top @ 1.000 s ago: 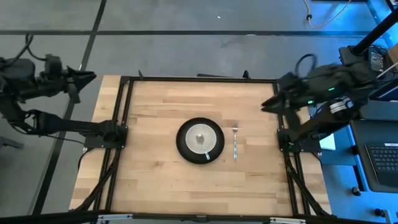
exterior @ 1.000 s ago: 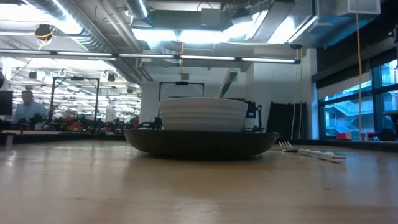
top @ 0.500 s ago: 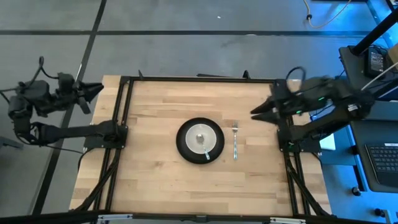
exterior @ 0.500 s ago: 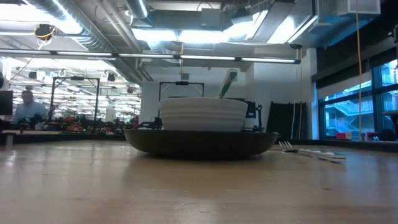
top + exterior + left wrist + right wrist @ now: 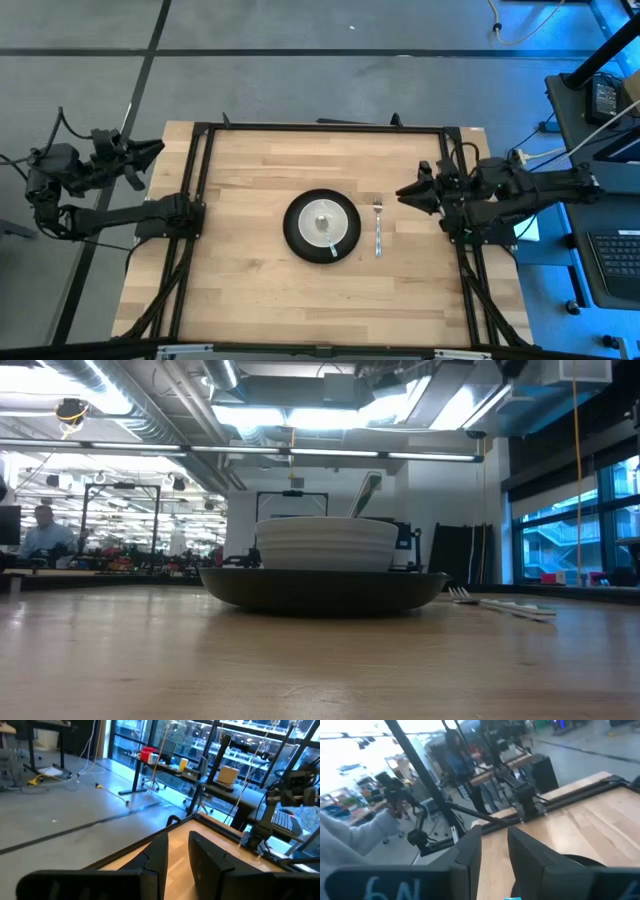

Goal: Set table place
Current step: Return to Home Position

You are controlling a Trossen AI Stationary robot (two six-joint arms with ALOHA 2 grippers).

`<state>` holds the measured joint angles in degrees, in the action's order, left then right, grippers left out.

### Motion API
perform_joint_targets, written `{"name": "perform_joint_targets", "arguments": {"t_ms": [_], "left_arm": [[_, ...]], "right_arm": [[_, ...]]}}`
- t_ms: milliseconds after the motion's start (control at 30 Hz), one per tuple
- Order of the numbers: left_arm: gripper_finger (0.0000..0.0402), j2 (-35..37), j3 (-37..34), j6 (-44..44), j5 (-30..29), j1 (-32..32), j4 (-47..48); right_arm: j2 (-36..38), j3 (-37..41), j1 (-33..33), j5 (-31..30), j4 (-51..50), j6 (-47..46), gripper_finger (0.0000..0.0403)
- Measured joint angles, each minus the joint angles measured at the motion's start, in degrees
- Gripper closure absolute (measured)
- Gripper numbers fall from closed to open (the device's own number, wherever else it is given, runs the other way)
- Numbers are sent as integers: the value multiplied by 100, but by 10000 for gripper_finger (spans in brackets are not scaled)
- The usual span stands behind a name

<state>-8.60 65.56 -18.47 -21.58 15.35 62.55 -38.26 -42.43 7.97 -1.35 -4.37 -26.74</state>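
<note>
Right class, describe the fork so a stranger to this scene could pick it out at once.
On the big wooden table, a black plate at the middle carries a white bowl. Beside the plate, on the right arm's side, the fork lies on bare wood. It alone lies outside the dishes; the spoon leans in the bowl.
</note>
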Motion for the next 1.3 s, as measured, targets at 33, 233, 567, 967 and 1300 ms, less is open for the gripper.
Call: {"name": "perform_joint_targets", "arguments": {"t_ms": [33,233,567,967,1300], "left_arm": [[332,62,-78,57,-4,0,-68],[332,388,-530,122,-80,0,-470],[332,830,-1806,79,-1133,-3,-1290],[332,837,-2809,-285,-1648,0,-2383],[332,837,-3621,-199,-1619,0,-3120]], "right_arm": [[142,226,-3,26,189,11,306],[918,1211,-95,44,416,40,306],[2671,2245,-256,420,504,518,306],[3767,3023,-256,369,464,459,306],[3817,3675,-256,-48,1167,471,306]]}}
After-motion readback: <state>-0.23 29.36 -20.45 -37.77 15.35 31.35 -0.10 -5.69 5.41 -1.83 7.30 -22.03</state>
